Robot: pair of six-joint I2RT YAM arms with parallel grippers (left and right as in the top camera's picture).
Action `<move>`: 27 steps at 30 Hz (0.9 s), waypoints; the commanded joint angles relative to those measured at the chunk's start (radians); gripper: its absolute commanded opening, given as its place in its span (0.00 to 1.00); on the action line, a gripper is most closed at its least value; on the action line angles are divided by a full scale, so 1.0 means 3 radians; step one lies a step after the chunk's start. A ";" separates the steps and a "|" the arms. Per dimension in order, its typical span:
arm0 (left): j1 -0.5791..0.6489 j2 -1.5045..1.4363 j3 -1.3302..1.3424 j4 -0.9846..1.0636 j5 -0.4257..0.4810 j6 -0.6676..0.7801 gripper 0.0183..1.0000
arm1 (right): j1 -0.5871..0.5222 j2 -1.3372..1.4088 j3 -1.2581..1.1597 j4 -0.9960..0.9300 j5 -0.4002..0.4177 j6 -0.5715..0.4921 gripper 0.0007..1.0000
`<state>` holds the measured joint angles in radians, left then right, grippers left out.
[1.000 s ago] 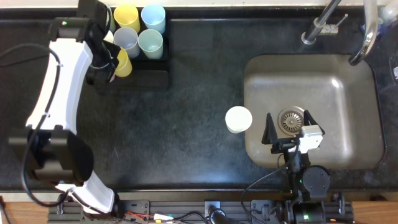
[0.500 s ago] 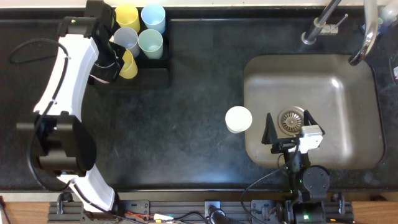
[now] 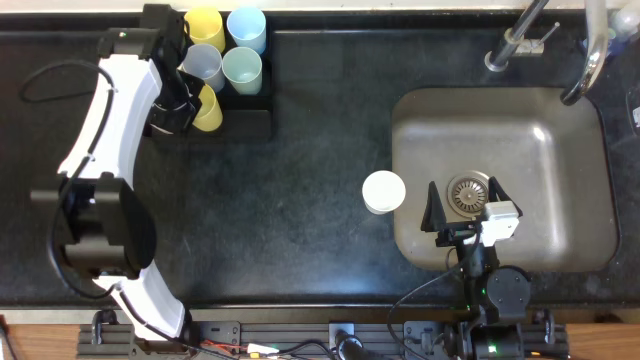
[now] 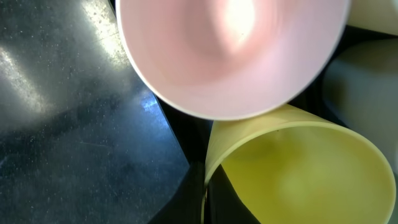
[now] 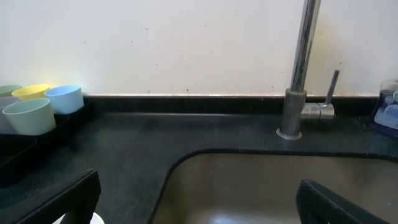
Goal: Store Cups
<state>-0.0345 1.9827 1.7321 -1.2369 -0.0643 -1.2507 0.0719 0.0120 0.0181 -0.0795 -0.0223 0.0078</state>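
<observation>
Left tool is clenched on the yellow cup; the cup is tilted, at the left side of the black tray at the tabletop's back-left. In the left wrist view its rim sits just beside the pale cup; can't tell if they touch. Standing upright in the tray: second yellow cup, blue cup, mint cup, plus the pale one. White cup is on the tabletop, just beside the sink's left rim. Right tool hangs over the sink near the drain, released, fingers spread wide, nothing in it.
</observation>
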 commanded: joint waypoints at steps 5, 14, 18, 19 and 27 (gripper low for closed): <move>-0.0001 0.0084 -0.0039 -0.0005 -0.0086 -0.0013 0.02 | -0.0001 -0.0028 -0.0046 0.0017 -0.0023 0.0025 1.00; -0.0001 0.0084 -0.0039 -0.0008 -0.0088 -0.0011 1.00 | -0.0001 -0.0028 -0.0046 0.0018 -0.0023 0.0025 1.00; -0.0001 0.0071 -0.0039 -0.0008 -0.0088 -0.0011 1.00 | -0.0001 -0.0028 -0.0046 0.0018 -0.0023 0.0025 1.00; -0.0005 0.0053 -0.0039 -0.0009 -0.0088 -0.0011 1.00 | -0.0001 -0.0028 -0.0046 0.0018 -0.0023 0.0025 1.00; -0.0182 -0.0652 -0.0039 -0.0149 -0.0203 0.0052 1.00 | -0.0001 -0.0028 -0.0046 0.0018 -0.0023 0.0025 1.00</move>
<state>-0.0574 1.9408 1.7180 -1.2549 -0.0872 -1.2537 0.0719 0.0120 0.0181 -0.0795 -0.0227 0.0078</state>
